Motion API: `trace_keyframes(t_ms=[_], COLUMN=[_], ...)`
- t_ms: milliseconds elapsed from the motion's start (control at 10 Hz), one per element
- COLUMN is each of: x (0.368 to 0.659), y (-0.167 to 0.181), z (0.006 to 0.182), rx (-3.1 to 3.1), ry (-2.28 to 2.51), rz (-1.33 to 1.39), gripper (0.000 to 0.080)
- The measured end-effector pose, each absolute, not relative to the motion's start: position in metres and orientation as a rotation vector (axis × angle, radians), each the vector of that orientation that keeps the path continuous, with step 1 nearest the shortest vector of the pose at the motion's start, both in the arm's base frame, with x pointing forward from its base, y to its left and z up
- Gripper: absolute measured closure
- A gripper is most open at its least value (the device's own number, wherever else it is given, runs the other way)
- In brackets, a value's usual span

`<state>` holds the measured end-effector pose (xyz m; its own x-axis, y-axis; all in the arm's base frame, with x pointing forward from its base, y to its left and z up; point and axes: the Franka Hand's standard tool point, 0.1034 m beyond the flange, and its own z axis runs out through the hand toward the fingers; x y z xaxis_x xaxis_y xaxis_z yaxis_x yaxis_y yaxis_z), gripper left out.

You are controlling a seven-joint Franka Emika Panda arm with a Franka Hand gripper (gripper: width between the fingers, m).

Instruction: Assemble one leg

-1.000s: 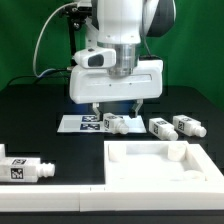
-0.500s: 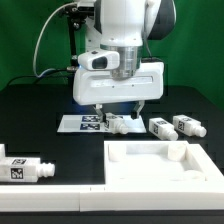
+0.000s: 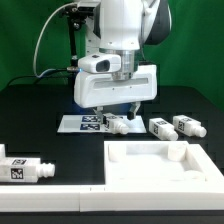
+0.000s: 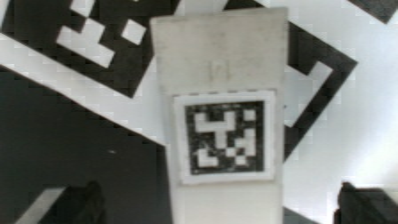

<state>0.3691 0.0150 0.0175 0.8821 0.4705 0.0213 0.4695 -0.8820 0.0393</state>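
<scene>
A white leg (image 3: 117,123) with tag stickers lies on the marker board (image 3: 78,123), right under my gripper (image 3: 117,109). In the wrist view the leg (image 4: 219,110) fills the middle, with its tag facing the camera. My gripper (image 4: 214,205) is open, and one dark fingertip (image 4: 63,205) shows on each side of the leg, apart from it. Nothing is held. Three more legs lie on the black table: two at the exterior view's right (image 3: 160,127) (image 3: 188,126) and one at the front left (image 3: 25,168).
The large white square panel (image 3: 150,175) with a raised rim lies at the front of the table. A white strip runs along the front edge (image 3: 50,195). A green backdrop and cables stand behind the arm.
The hand has turned slightly about its vertical axis above the leg. The leg and the other parts have not moved.
</scene>
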Motion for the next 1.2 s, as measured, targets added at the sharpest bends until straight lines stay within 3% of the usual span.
trace_keyframes(t_ms=[100, 300, 400, 500, 700, 900, 1200], x=[0.37, 0.37, 0.371, 0.371, 0.384, 0.424, 0.425], y=[0.015, 0.015, 0.015, 0.015, 0.01, 0.008, 0.008], z=[0.017, 0.017, 0.017, 0.017, 0.024, 0.043, 0.044], rx=[3.016, 3.016, 3.015, 3.011, 2.991, 2.835, 2.671], ry=[0.753, 0.753, 0.753, 0.769, 0.909, 1.31, 1.607], rz=[0.047, 0.046, 0.047, 0.047, -0.035, -0.057, -0.053], gripper=[0.0151, 0.0402, 0.0402, 0.0515, 0.0515, 0.0515, 0.0515])
